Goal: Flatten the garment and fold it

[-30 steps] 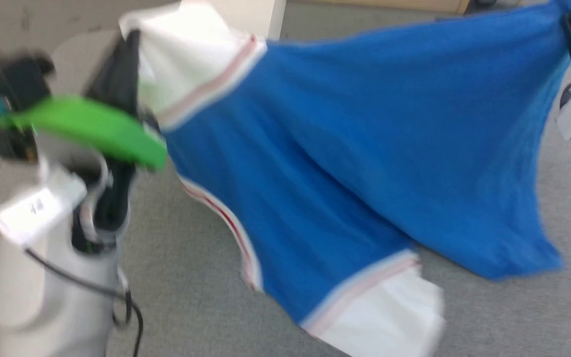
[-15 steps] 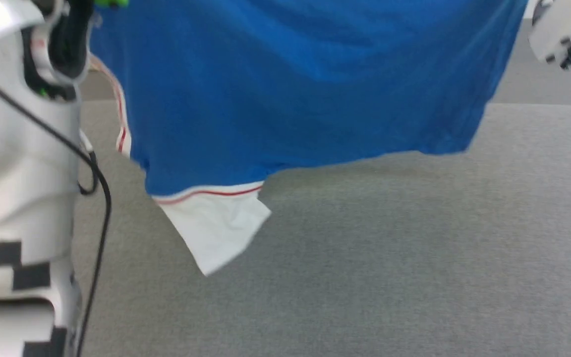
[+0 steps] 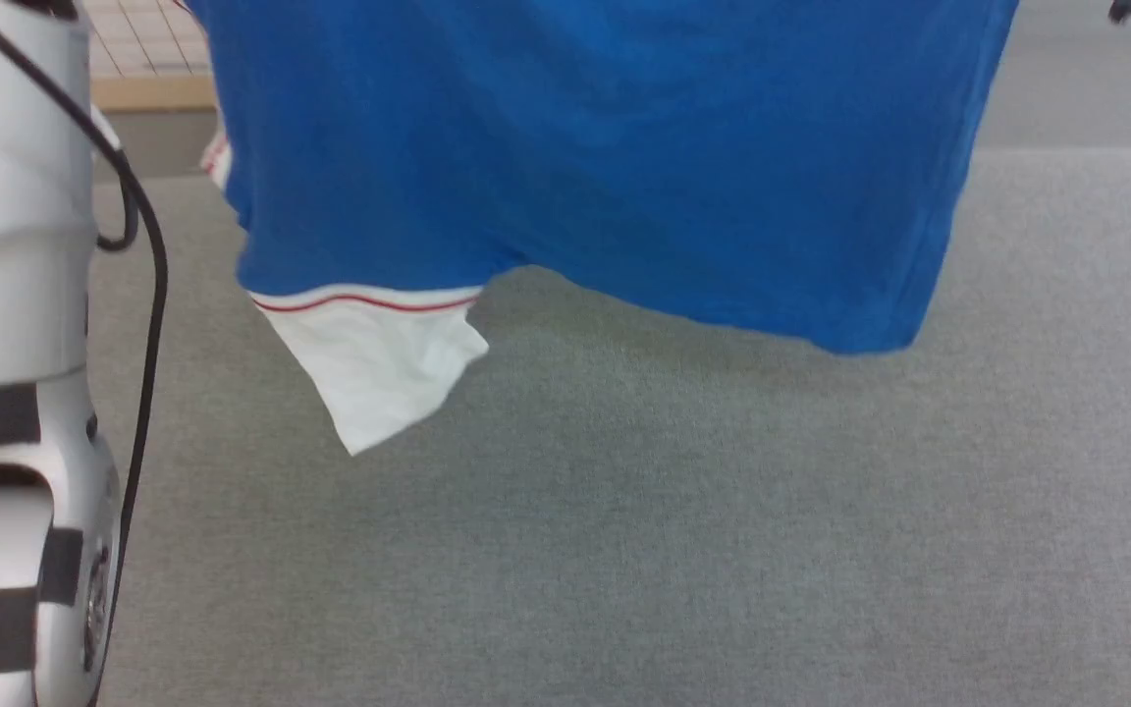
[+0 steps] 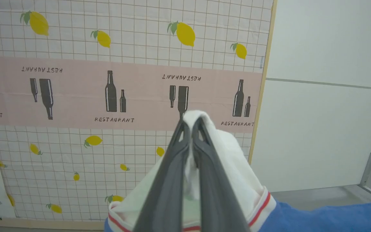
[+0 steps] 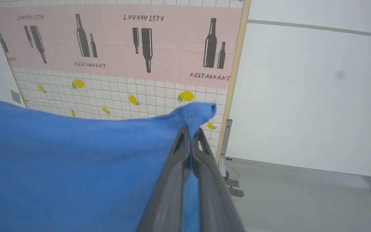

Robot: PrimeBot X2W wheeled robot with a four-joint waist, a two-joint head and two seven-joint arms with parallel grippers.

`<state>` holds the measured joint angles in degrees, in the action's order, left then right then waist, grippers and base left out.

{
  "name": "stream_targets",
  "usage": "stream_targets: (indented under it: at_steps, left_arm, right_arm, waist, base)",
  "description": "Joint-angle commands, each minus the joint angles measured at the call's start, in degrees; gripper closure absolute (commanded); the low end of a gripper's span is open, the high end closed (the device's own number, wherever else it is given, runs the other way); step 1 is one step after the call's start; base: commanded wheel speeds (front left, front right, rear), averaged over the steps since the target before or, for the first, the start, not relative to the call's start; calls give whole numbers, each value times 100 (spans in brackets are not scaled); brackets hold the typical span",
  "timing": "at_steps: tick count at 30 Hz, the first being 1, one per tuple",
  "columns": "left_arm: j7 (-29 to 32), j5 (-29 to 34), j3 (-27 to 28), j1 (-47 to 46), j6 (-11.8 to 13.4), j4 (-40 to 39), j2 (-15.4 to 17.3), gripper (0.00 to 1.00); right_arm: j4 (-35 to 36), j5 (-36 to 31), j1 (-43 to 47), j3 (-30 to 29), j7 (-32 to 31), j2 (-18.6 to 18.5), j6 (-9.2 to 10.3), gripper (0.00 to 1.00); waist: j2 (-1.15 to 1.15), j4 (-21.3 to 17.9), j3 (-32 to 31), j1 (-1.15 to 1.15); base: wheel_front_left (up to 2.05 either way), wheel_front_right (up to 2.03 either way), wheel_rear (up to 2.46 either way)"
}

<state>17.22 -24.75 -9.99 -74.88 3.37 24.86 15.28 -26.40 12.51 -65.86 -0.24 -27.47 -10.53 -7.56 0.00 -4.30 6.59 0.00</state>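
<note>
Grey surface lies beneath the garment, which hangs in the air spread between the left claw, clenched on a white sleeve, and the right claw, clenched on a blue corner, so flattening and folding both seem left to do.

Test room: restaurant-print backdrop, grey carpet

Head view: shifted, so the camera has moved.
Garment: stretched slantwise a second ago, now hanging curtain-like.
White sleeve: higher in view than half a second ago.
Right hem corner: sags lower, perhaps partly camera shift.
</note>
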Motion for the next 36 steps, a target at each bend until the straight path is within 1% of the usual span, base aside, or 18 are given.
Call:
stream_targets:
  at_steps: [1,7,12,16,21,24,28,32,36]
  left_arm:
    - [-71,73,-8,-193,49,56,-31,100]
    - [-258,197,-123,-793,103,210,-162,100]
    - [-840,344,-139,-1391,173,351,-264,100]
    - [-1391,336,-90,-1747,175,490,-406,100]
    - [-2093,225,-30,-2101,7,782,-583,100]
    - [-2459,169,-39,-2053,-147,941,-636,100]
    - [-2688,126,-81,-1948,-392,1046,-554,100]
    - [-2877,-12,-21,-1760,-588,974,-495,100]
    - [-2963,-205,83,-1378,-713,737,-423,100]
  right_arm:
    - [-97,-86,-185,-36,47,33,8,100]
    - [-530,-366,-867,-248,205,123,8,100]
    - [-860,-800,-1522,-235,659,129,8,100]
    - [-1180,-1116,-1909,-249,1075,96,8,100]
    - [-1485,-1443,-2229,-295,1554,-109,8,100]
    - [-1630,-1636,-2301,-241,1869,-302,8,100]
    - [-1706,-1828,-2389,-99,2298,-568,8,100]
    - [-1759,-1946,-2377,112,2756,-796,8,100]
    - [-1830,-1924,-2288,419,3092,-998,8,100]
  waist:
    - [0,-126,334,0]
    - [0,-239,1063,0]
    - [0,-331,1644,0]
    - [0,-311,1952,0]
    - [0,-105,2362,0]
    - [0,46,2592,0]
    - [0,192,2925,0]
    - [0,263,3159,0]
    - [0,302,3244,0]
  base:
    - [0,0,0]
    - [0,0,0]
    - [0,0,0]
    - [0,0,0]
    - [0,0,0]
    - [0,0,0]
    - [0,0,0]
    - [0,0,0]
    - [0,0,0]
